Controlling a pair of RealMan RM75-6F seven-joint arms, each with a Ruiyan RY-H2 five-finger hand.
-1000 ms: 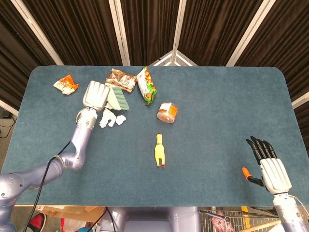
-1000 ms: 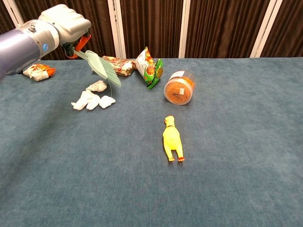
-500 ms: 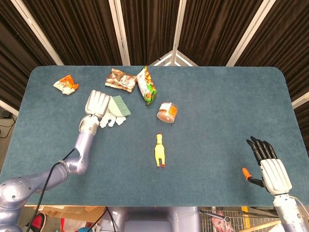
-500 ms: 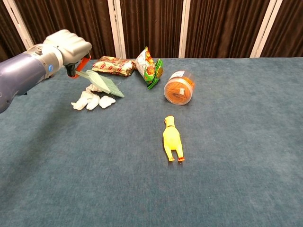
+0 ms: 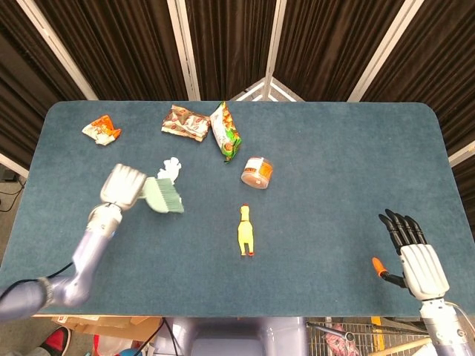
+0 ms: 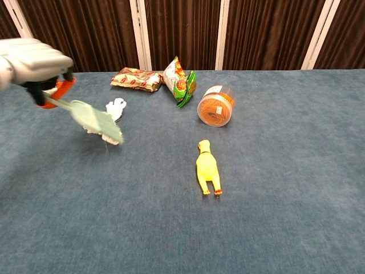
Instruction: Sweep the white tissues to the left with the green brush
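On the blue surface [image 5: 319, 170], the green brush [image 5: 162, 196] is gripped by the left robot hand [image 5: 122, 185], seemingly over the white tissues [image 5: 170, 168]; the right robot hand [image 5: 415, 256] is held empty, fingers extended.

A rubber chicken [image 5: 246, 231] lies near an orange jar [image 5: 257, 173].

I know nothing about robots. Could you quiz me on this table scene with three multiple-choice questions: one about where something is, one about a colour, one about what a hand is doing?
1. What lies nearest the orange-lidded jar?
A. the green snack bag
B. the right hand
C. the orange wrapper at the far left

2. What colour is the rubber chicken?
A. blue
B. yellow
C. white

3. What is the left hand doing?
A. resting empty on the table
B. holding the chicken
C. holding the green brush

Answers:
1. A, the bag lies just beside the jar, the others far off.
2. B, its body is bright yellow in both views.
3. C, the brush sticks out from that hand, near the white tissues.
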